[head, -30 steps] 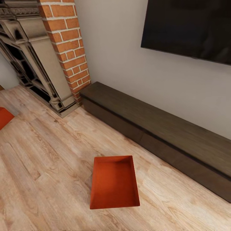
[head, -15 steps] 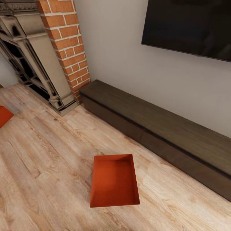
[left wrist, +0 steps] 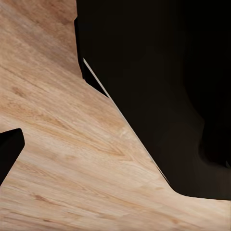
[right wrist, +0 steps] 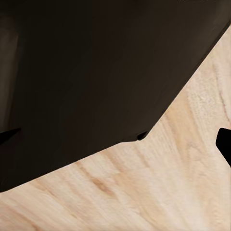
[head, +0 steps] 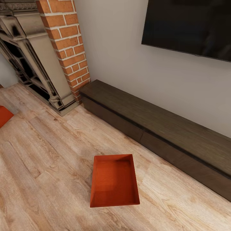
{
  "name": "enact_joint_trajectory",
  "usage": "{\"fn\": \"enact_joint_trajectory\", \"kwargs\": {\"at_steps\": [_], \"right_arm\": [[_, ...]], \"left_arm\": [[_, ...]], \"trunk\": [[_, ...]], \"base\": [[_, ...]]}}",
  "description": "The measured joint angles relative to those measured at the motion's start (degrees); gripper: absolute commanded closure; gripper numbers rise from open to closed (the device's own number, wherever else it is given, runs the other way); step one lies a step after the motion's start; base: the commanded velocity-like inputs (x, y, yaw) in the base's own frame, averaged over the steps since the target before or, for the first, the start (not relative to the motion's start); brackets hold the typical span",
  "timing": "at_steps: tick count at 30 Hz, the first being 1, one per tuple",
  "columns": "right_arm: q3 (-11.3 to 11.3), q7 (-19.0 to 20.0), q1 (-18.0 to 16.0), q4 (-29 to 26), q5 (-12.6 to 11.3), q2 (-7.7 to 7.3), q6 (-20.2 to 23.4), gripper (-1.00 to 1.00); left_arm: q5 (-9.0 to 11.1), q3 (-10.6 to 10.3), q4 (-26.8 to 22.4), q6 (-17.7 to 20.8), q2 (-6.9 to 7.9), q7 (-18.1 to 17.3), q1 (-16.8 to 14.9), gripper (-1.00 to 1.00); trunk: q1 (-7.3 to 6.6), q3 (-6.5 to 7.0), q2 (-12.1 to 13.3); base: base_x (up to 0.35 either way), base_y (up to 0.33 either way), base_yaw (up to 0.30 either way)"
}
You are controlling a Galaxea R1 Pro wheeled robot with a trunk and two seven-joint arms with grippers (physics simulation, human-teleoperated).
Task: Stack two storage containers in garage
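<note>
One red-orange storage container (head: 114, 181) lies open-topped and empty on the light wood plank floor (head: 48, 166) of the living room, low in the middle of the head view. A corner of the second container (head: 4, 115) pokes in at the left edge. My left gripper (left wrist: 115, 154) hangs over the planks beside my own dark body, one fingertip (left wrist: 9, 150) at the picture's edge and nothing held. My right gripper (right wrist: 115, 139) also hangs over the planks, its fingertips (right wrist: 224, 144) far apart and empty.
A long low dark-brown cabinet (head: 154, 128) runs along the wall behind the near container. A red brick chimney (head: 65, 45) and an ornate dark fireplace (head: 32, 64) stand at the back left. A black screen (head: 189, 25) hangs on the wall.
The whole head picture shifted a little a second ago and has held still since, so the camera moved. The containers stay where they were.
</note>
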Motion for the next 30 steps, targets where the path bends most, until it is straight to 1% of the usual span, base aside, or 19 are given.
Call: {"fn": "enact_joint_trajectory", "kwargs": {"at_steps": [26, 29, 30], "right_arm": [[0.0, -0.07, -0.01, 0.0, 0.04, 0.0, -0.12, -1.0], [0.01, -0.14, -0.02, -0.11, -0.07, 0.01, -0.32, -1.0], [-0.08, -2.27, -0.07, -4.42, 0.02, -0.5, 1.09, -1.0]], "left_arm": [[-0.04, -0.01, -0.03, 0.0, 0.17, 0.14, 0.0, -1.0], [-0.3, -0.23, -0.09, -0.06, -0.18, 0.32, 0.0, -1.0], [-0.08, -0.22, -4.77, 0.87, 0.07, 0.57, 0.03, -1.0]], "trunk": [[0.0, 0.0, 0.0], [0.0, 0.0, 0.0], [0.0, -0.01, 0.0]], "base": [[0.0, 0.0, 0.0], [0.0, 0.0, 0.0], [0.0, 0.0, 0.0]]}}
